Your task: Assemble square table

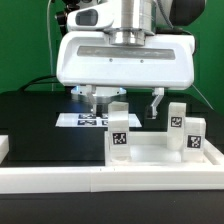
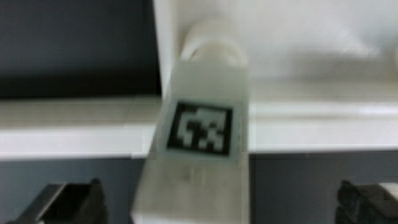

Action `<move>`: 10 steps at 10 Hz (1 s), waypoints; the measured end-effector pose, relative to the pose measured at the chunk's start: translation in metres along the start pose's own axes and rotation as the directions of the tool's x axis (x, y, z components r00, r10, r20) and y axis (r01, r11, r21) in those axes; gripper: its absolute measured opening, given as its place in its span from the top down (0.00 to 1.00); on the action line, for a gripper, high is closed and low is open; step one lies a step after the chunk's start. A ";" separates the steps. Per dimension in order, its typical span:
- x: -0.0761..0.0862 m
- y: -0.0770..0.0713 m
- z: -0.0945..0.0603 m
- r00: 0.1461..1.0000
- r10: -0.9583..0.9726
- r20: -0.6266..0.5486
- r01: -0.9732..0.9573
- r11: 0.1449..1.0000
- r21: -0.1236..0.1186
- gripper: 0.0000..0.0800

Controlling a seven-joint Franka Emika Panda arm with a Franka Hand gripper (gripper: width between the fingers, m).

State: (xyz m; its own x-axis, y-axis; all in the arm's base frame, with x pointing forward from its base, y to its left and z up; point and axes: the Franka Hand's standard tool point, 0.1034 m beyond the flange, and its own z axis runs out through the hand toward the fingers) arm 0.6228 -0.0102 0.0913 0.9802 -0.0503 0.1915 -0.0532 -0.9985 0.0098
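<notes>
1. Gripper: jaws spread wide, nothing clamped between them. In the exterior view the two light grey fingers hang below the white wrist housing, one on each side of the gap.
2. Wrist view: both fingertips show only at the frame's corners, dark and blurred, each well clear of the leg that lies between them. No contact visible on either side.
3. Leg between the fingers: a white tagged block standing upright, its tag facing the wrist camera. In the exterior view it is the nearest block to the gripper, just below the finger gap.
4. Square table top: white rimmed tray, sitting at the front of the black surface. Three upright legs are visible on it; the other two and stand toward the exterior view's right, apart from the gripper.
5. Marker board: flat on the black surface behind the tray, under the gripper's far side.
6. Room: open black surface toward the exterior view's left of the tray; a white rail bounds the front edge.
</notes>
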 end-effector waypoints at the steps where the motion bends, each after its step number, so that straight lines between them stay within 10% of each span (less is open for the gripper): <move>1: 0.001 0.006 0.004 0.998 0.006 0.069 -0.007 1.000 0.009 0.19; 5: -0.005 0.002 0.007 0.942 0.037 0.333 -0.053 0.998 0.037 0.19; 10: 0.003 -0.004 0.009 0.944 0.043 0.328 -0.057 0.998 0.032 0.19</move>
State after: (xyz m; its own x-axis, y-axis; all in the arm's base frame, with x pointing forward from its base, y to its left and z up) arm 0.6275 -0.0065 0.0831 0.9853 -0.0971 -0.1407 -0.1026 -0.9942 -0.0323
